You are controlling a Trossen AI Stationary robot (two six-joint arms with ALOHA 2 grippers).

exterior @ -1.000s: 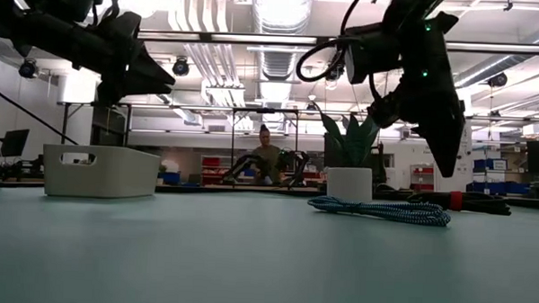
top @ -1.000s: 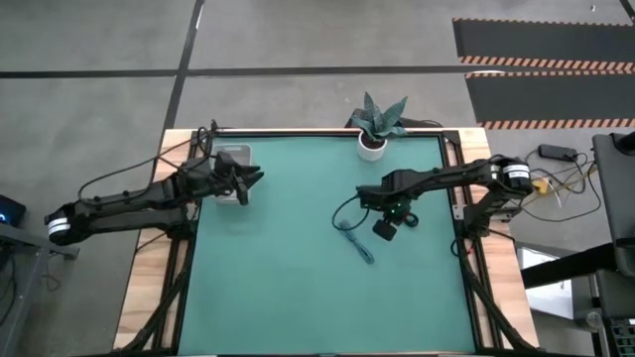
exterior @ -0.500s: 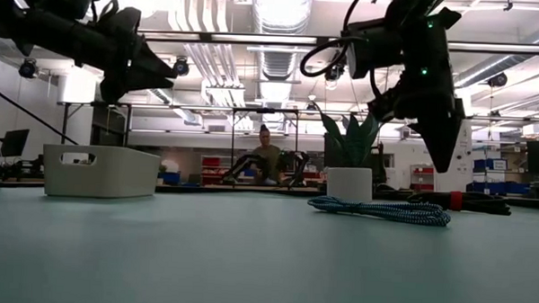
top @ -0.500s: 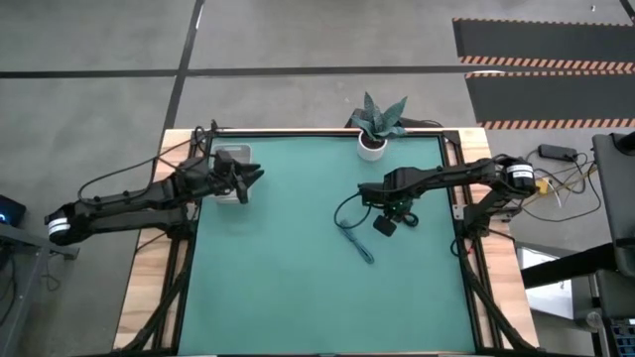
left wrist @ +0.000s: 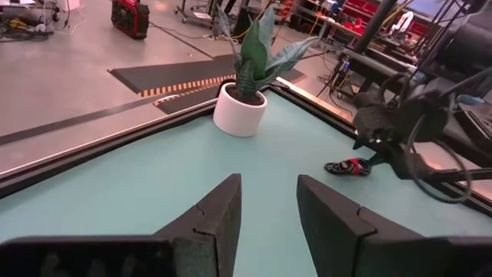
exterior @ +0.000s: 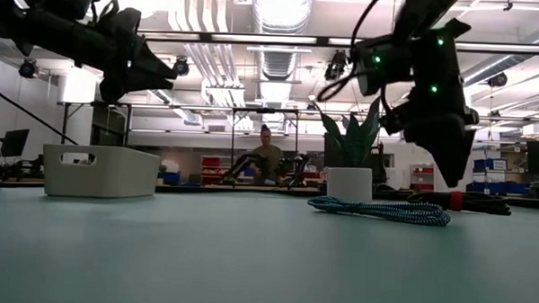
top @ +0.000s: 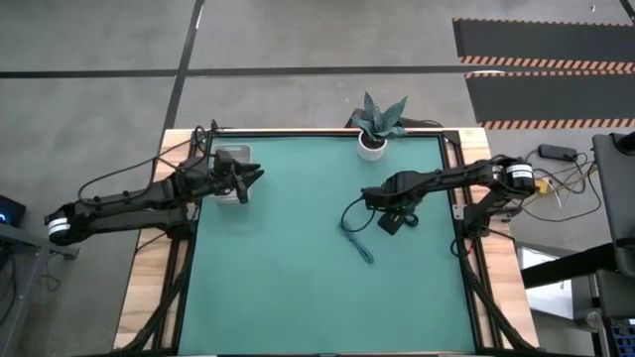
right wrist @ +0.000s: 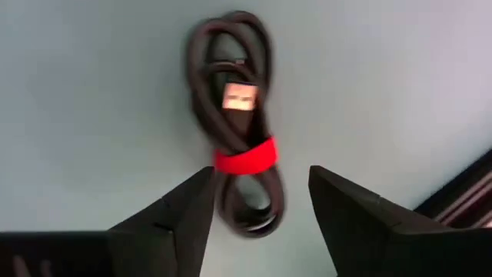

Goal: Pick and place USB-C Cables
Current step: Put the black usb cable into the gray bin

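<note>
A black cable bundle with a red tie [right wrist: 238, 123] lies flat on the green mat; it also shows in the low view [exterior: 468, 202]. My right gripper [right wrist: 257, 188] hangs open above it, pointing down, with a finger on either side of the bundle's near end and clear of it. A teal-blue cable [top: 355, 241] lies stretched on the mat just left of that gripper [top: 392, 222]. My left gripper [top: 255, 176] waits open in the air beside a white bin [top: 232, 157] at the table's far left.
A potted plant in a white pot [top: 374, 127] stands right of the middle of the far edge. A thin black robot wire [top: 347, 211] loops from the right arm over the mat. Open mat stretches toward the near edge [top: 317, 317].
My right gripper has turned a little at the wrist above the black and red cable, and its fingers have spread from shut to open. The cables lie as before.
</note>
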